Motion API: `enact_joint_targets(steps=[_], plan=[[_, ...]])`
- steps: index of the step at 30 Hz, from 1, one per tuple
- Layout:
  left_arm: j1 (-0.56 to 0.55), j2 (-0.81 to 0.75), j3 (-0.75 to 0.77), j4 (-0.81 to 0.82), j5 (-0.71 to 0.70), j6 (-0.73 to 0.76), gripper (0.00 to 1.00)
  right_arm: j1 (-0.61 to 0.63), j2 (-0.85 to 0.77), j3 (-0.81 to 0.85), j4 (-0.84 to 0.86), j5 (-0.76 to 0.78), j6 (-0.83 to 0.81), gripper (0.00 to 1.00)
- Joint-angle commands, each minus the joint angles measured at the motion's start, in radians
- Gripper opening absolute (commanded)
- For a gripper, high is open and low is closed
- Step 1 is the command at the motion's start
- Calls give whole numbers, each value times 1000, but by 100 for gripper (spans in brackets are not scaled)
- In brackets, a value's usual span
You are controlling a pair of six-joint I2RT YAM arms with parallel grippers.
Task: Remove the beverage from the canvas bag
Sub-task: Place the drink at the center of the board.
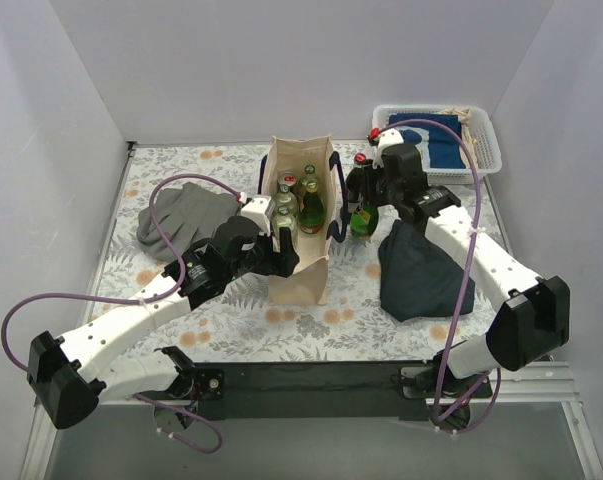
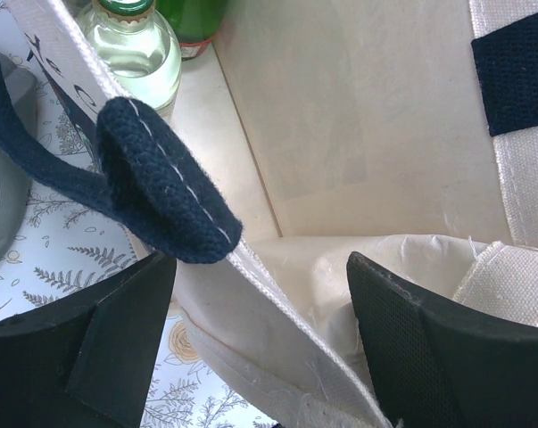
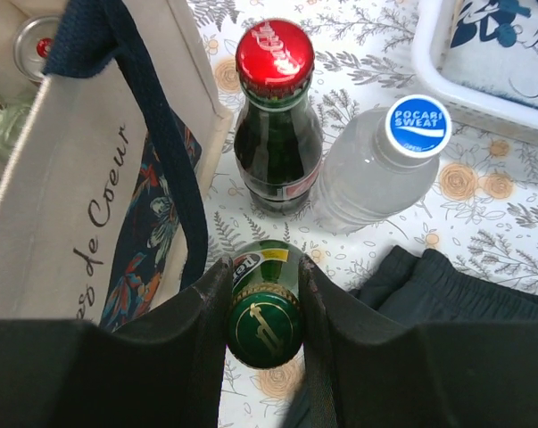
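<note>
The cream canvas bag (image 1: 303,270) stands upright mid-table with several bottles (image 1: 299,205) inside. My left gripper (image 1: 286,250) is at its near-left rim, open, one finger outside and one inside, with the bag wall (image 2: 277,312) and a navy handle (image 2: 166,183) between them. In the left wrist view a clear bottle (image 2: 135,53) stands in the bag's far corner. My right gripper (image 3: 264,267) is shut on the neck of a green beverage bottle (image 3: 265,325) with a gold-marked cap. That bottle (image 1: 361,222) is outside the bag, just right of it, low over the table.
A red-capped dark bottle (image 3: 276,125) and a clear Pocari Sweat bottle (image 3: 376,169) stand just beyond the held bottle. A dark cloth (image 1: 421,270) lies right of it, a grey cloth (image 1: 181,220) at the left. A white basket (image 1: 486,140) sits at the back right.
</note>
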Motion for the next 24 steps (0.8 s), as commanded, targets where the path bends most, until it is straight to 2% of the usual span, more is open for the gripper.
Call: enact_joint_targets(steps=[1,10,24], plan=[[-3,-3,11,-29,-25,15,76,-3,-66,-39,287,-5,23,1],[-3,-6,-1,-26,-27,15,76,1,-98,-211,493,4,28,1],[-3,-7,-10,-21,-38,13,76,23,-49,-211,575,-37,8,1]])
